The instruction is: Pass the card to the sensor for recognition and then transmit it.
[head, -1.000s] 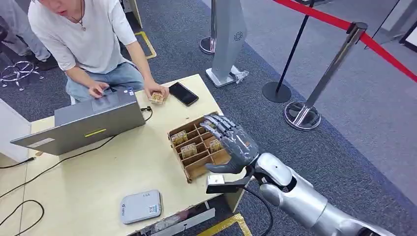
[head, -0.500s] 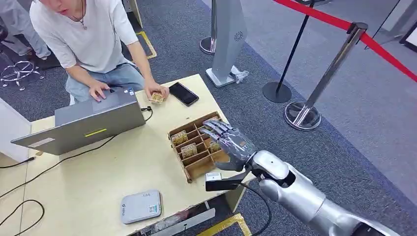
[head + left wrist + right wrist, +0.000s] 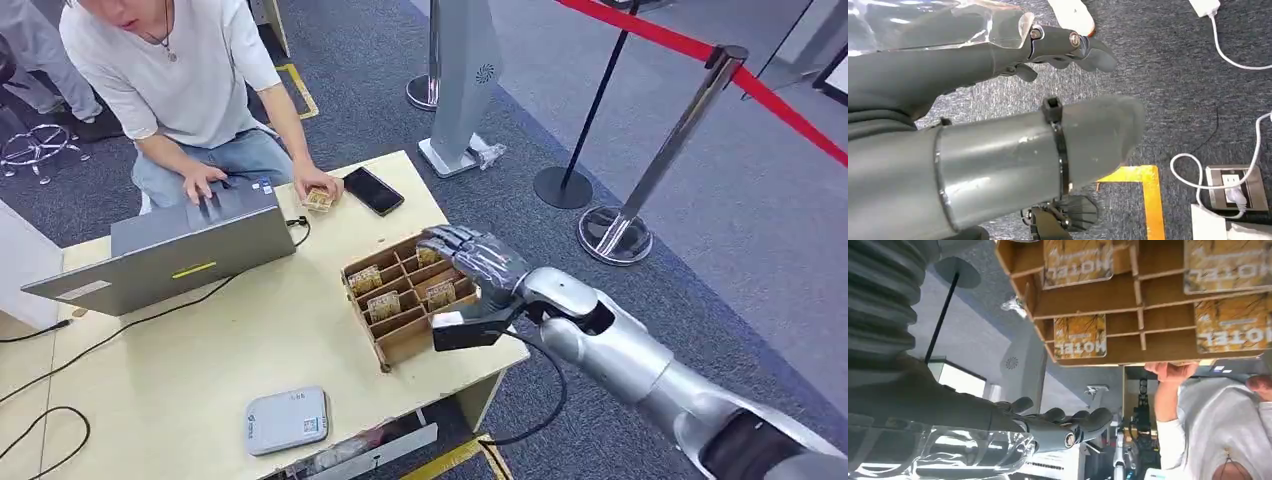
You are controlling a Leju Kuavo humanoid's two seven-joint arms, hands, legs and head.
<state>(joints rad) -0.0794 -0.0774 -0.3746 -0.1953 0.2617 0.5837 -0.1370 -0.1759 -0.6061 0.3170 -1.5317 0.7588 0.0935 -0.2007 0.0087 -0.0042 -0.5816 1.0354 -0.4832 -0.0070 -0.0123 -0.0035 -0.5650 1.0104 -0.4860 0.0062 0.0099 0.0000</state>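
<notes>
Progress is barely begun: the right hand (image 3: 478, 262) hovers empty, fingers apart, over the card box (image 3: 405, 297); sensor (image 3: 287, 420) scan and handover remain.

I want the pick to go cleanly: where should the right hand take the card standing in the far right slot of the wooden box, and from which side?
Judging by its pose, grip the card by its top edge, coming from above. It stands upright in the wooden box, dividers hiding its lower part, so likely just the top is free to pinch. The right hand hovers over that corner.
</notes>
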